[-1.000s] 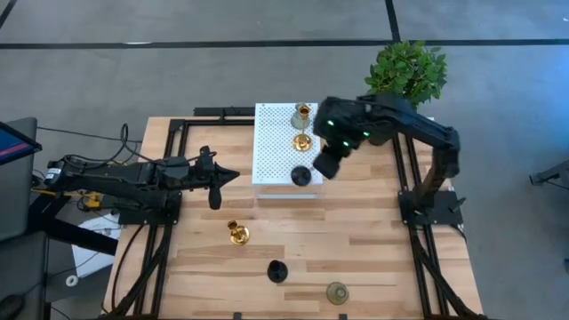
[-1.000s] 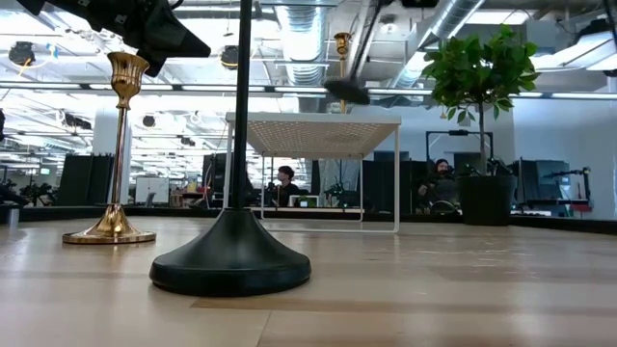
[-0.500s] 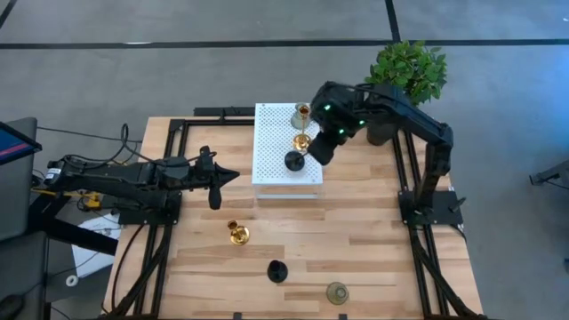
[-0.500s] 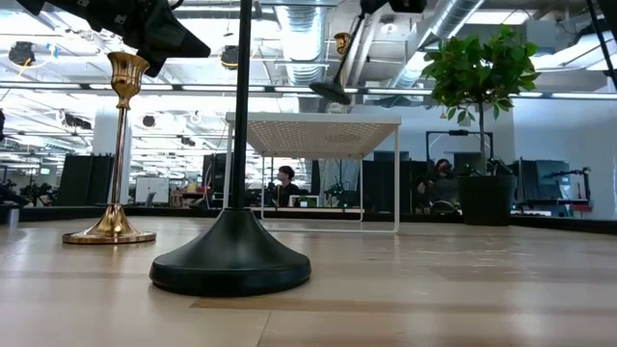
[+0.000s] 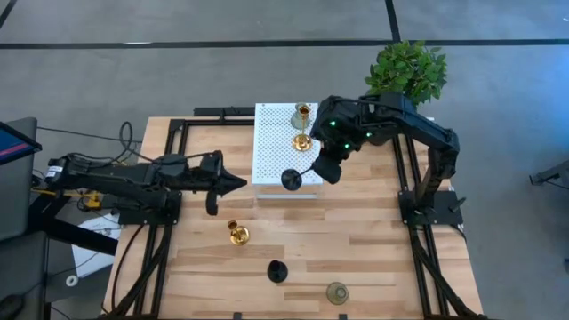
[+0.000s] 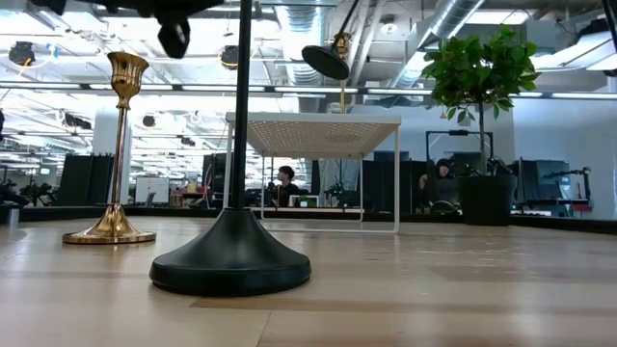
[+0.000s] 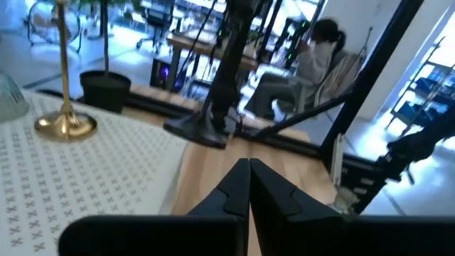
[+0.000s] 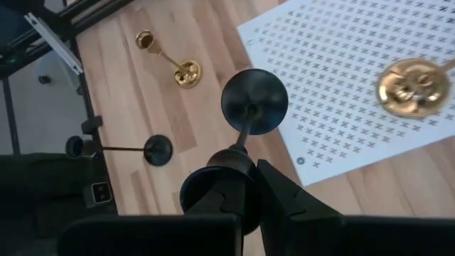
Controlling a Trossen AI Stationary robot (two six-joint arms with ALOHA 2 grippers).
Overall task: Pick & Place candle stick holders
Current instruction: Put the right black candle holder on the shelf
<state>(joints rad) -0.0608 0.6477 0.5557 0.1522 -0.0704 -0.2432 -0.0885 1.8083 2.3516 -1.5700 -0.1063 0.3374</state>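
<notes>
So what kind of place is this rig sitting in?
Probably an open-plan robotics lab or office: exposed silver ceiling ducts overhead, a seated person at a desk beyond the butcher-block wooden table, and a black potted green plant at its far edge.

Grey floor (image 5: 222, 80) crossed by dark lines surrounds the wooden desk (image 5: 356, 249). A potted plant (image 5: 407, 71) stands at the far right corner. Beyond, an open office: exposed ceiling ducts (image 6: 299, 24), strip lighting, rows of workstations, and seated people (image 6: 285, 183) in the distance.
</notes>
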